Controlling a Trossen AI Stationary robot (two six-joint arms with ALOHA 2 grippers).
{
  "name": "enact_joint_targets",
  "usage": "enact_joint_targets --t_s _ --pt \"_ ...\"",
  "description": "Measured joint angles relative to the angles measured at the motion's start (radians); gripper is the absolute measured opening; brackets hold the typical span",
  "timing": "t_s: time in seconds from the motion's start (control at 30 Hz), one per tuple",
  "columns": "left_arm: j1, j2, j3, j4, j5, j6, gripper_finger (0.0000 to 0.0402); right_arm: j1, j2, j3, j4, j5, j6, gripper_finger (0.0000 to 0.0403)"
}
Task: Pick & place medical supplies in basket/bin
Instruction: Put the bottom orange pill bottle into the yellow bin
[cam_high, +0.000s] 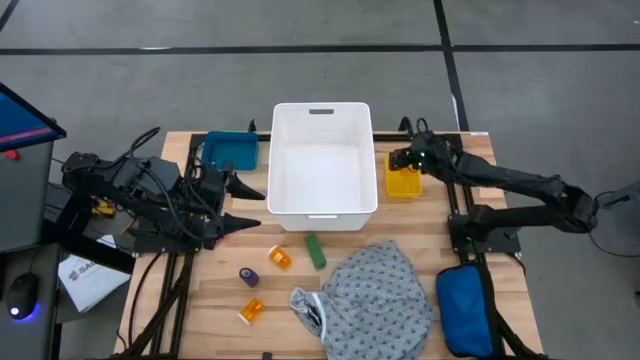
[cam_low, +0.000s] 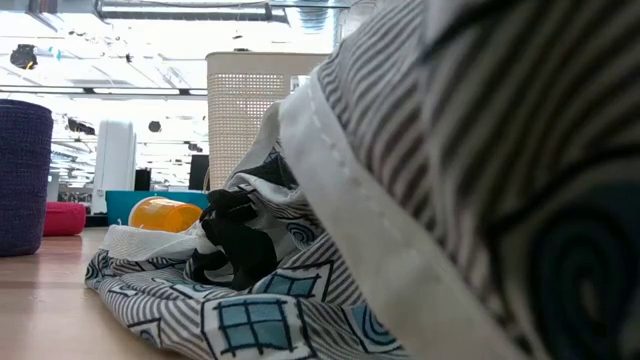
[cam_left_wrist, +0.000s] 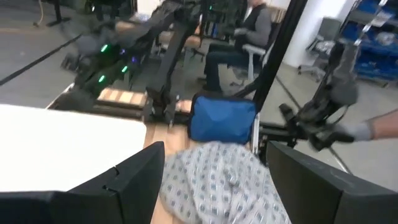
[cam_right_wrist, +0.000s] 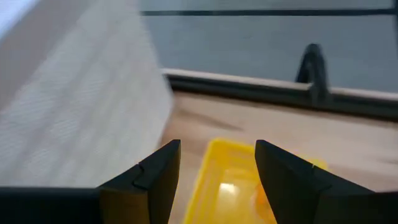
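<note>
Near the table's front edge lie two orange pill bottles, a green piece, a purple piece and the crumpled grey patterned gown. The gown fills the low view, with a bottle and the purple piece beside it. A bit of a red piece shows under my left gripper in the high view. My left gripper is open, left of the white bin, and touches nothing; its wrist view looks over the gown. My right gripper hangs open above a small yellow bin.
A teal bin stands behind my left gripper. A blue padded pouch lies at the table's right front corner, next to the right arm's base. Bare wood shows between the white bin and the small pieces. A seated person is beyond the table.
</note>
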Motion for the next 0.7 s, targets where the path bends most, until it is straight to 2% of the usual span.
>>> enact_joint_targets --t_s 0.1,0.23,0.33,0.47,0.6,0.7 --pt "0.000 0.000 0.000 -0.070 0.018 -0.067 0.0274 0.082 -0.068 0.000 -0.045 -0.004 0.046 0.0204" --pt "-0.044 0.000 0.000 -0.242 0.108 -0.217 0.0274 0.213 -0.147 0.000 -0.071 -0.004 0.092 0.0200" --pt "-0.135 0.011 0.000 -0.353 0.152 -0.313 0.0274 0.313 -0.199 0.000 -0.067 -0.003 0.140 0.0196" --pt "-0.280 0.068 0.000 -0.410 0.211 -0.436 0.0274 0.449 -0.251 0.000 -0.038 0.009 0.204 0.0195" --pt "-0.434 0.185 0.001 -0.410 0.336 -0.596 0.0274 0.576 -0.289 0.000 -0.030 0.094 0.289 0.0198" --pt "-0.549 0.267 0.001 -0.407 0.371 -0.747 0.0274 0.659 -0.306 0.000 -0.028 0.156 0.319 0.0199"
